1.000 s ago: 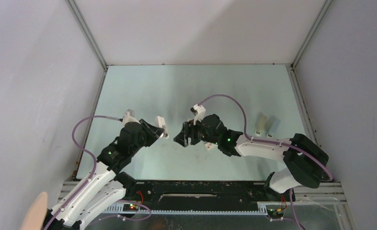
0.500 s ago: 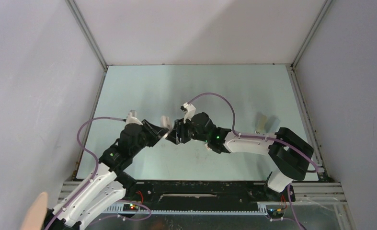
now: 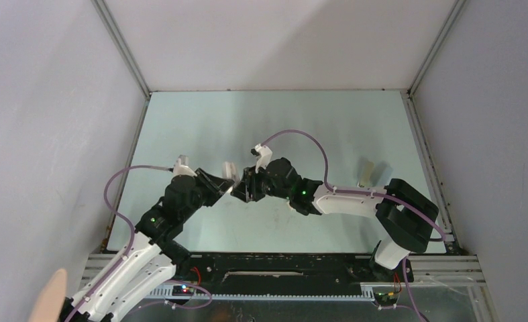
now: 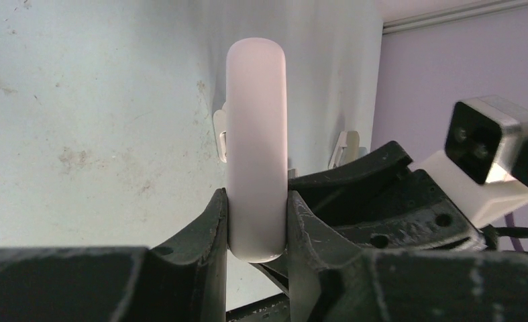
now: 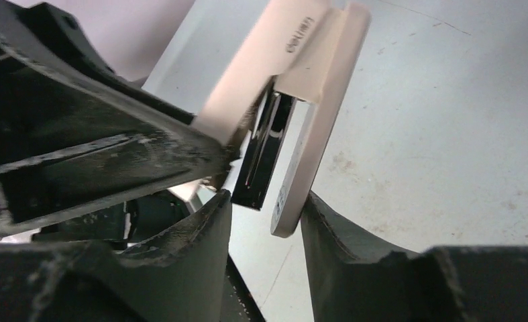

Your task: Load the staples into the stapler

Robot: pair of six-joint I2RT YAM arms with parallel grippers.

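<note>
Evidently the left gripper [image 4: 256, 208] pinches the stapler [image 4: 256, 121] firmly over mid-table, presenting its parted end to the right gripper [image 5: 266, 208]. That one is partly open, its fingers straddling the tip of one pale half, probably to swing it clear of the channel [image 5: 264, 151]. No staples show in either pincer, and I cannot find them.

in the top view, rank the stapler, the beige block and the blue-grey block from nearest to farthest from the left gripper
1. Pale pink plastic stapler, held in the left gripper itself, mid-table.
2. Beige rectangular block, far over on the right side.
3. Pale blue-grey block, beside the beige one, further right again.
</note>
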